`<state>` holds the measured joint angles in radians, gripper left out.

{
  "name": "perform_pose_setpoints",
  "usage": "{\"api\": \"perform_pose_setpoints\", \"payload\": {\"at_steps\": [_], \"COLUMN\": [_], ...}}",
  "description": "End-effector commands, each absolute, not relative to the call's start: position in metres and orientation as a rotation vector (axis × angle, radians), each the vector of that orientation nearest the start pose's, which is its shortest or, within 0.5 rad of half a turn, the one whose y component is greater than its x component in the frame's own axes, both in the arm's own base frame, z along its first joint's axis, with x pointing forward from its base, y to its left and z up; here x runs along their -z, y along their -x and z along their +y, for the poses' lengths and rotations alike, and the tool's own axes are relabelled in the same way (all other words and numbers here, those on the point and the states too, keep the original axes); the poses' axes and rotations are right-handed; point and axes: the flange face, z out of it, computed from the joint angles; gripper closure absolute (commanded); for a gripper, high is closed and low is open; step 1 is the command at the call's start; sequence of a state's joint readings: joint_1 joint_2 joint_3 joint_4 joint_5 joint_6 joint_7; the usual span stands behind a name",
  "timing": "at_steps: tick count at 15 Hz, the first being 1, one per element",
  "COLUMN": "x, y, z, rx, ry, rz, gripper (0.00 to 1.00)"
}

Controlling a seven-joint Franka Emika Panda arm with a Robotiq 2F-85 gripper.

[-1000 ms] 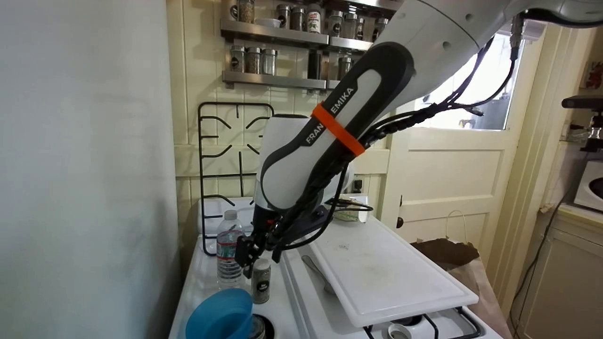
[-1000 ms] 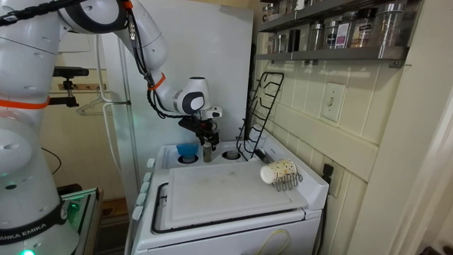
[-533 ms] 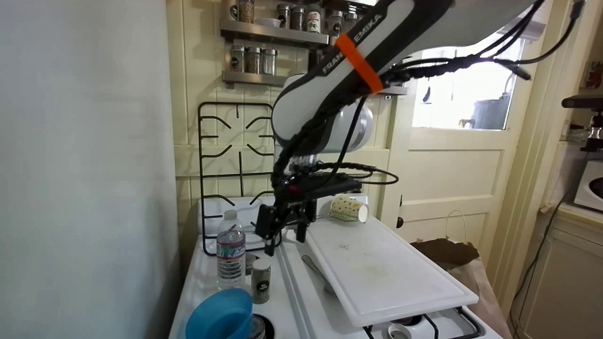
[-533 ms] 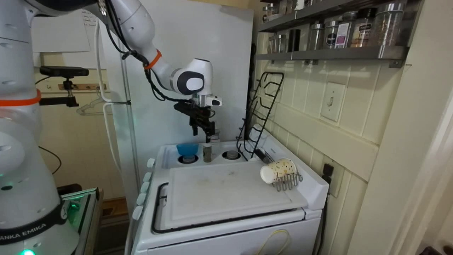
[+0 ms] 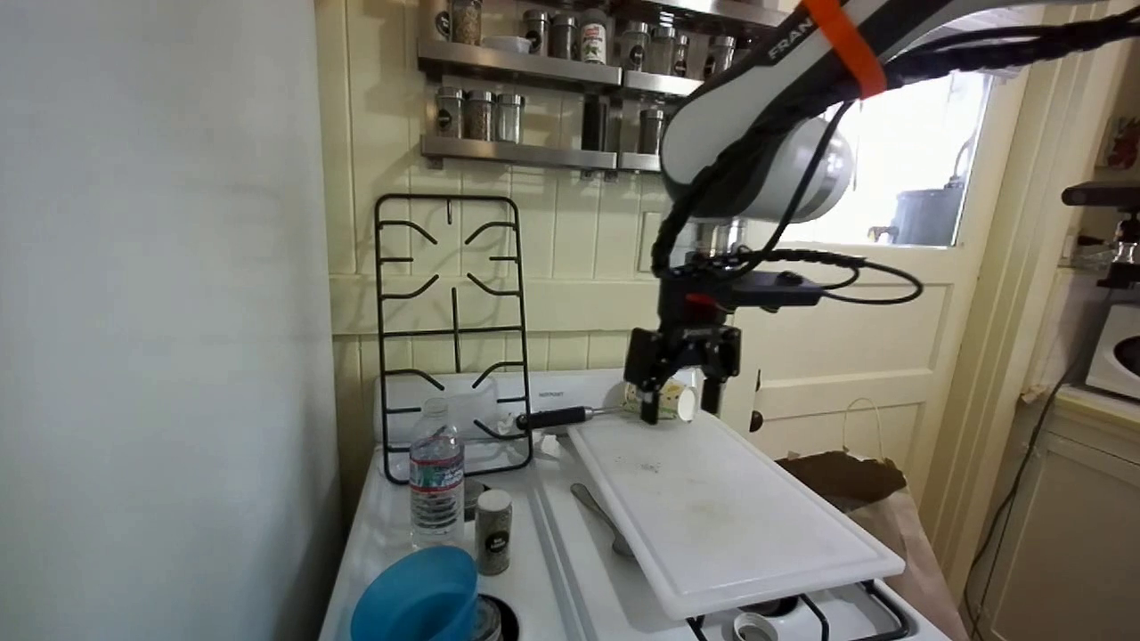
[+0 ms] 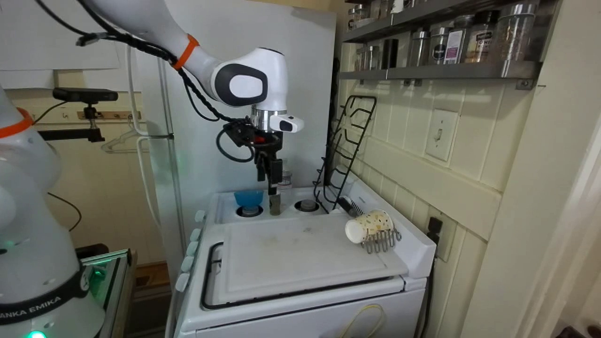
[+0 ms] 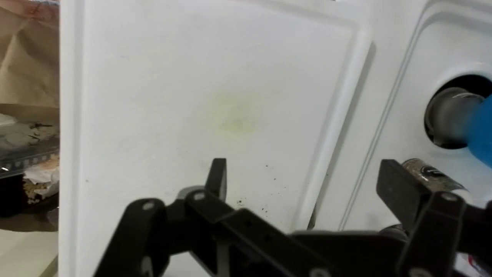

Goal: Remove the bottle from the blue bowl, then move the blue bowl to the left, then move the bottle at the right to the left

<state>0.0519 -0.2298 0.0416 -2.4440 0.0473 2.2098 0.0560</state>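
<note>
Stovetop (image 5: pixel 534 579), blue bowl (image 5: pixel 415 595) near edge, gripper (image 5: pixel 679 410) spread

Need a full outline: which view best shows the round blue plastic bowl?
An exterior view: the blue bowl appears whole, though small. In an exterior view, the bowl is cropped below; the wrist view shows only part, at right.

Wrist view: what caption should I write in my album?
The robot's open hand over a white board, blue bowl peeking in at right.

Blue bowl (image 5: pixel 415 595), small bottle (image 5: pixel 493 534) upright beside it, water bottle (image 5: pixel 436 485) (clear, upright)
</note>
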Motion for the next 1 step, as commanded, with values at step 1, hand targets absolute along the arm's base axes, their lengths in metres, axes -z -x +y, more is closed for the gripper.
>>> {"api": "perform_pose_setpoints", "payload": {"at_steps": [1], "x": [-0.3911], "y": [-0.4504], "z": [0.0419], "rx": [0.0], "ry": [3.113], "rz": [-0.011], "gripper": [0.0]}}
